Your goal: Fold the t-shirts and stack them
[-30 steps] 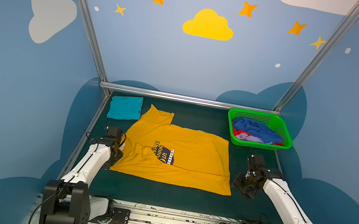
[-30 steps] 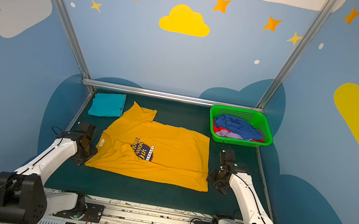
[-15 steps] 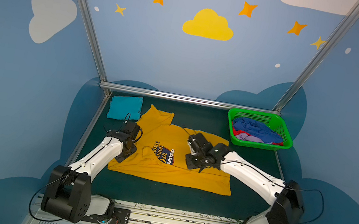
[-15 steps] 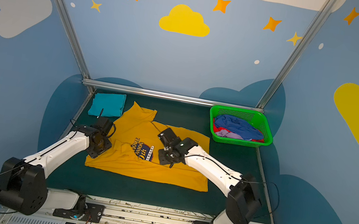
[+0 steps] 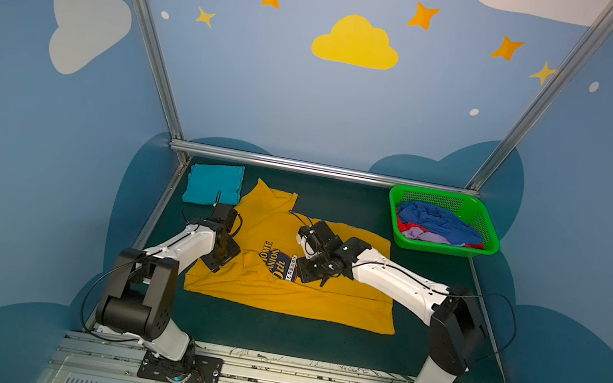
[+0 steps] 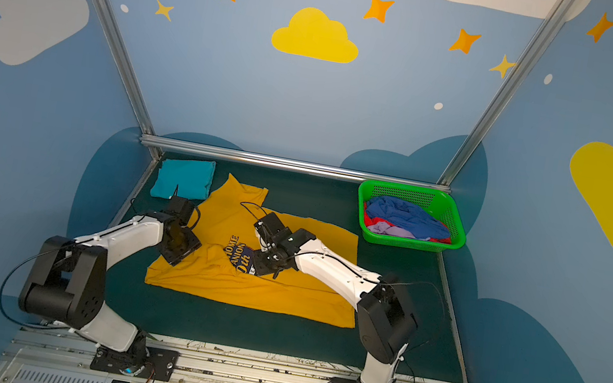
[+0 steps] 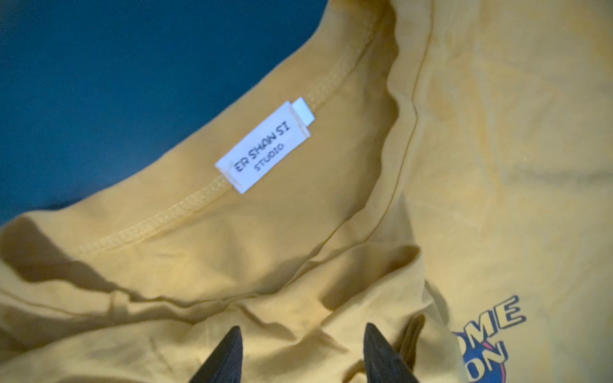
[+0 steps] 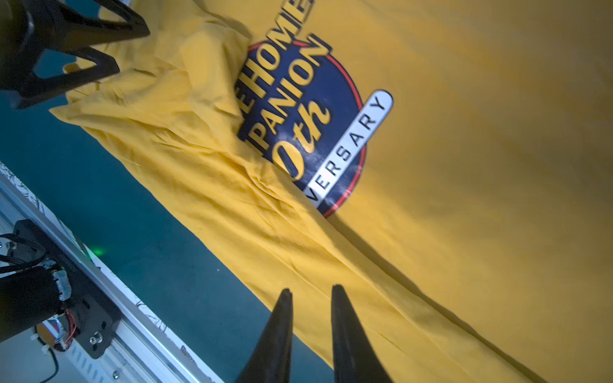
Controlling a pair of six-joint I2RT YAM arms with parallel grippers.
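Two grippers over yellow t-shirt

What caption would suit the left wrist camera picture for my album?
Open left gripper at the crumpled collar of the yellow t-shirt, white brand label showing.

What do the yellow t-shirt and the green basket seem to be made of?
The yellow t-shirt looks like soft, matte cotton knit, probably: it wrinkles, lies limp on the table, and shows a stitched collar seam in the left wrist view. The green basket looks like glossy moulded plastic: stiff walls pierced with rows of small holes.
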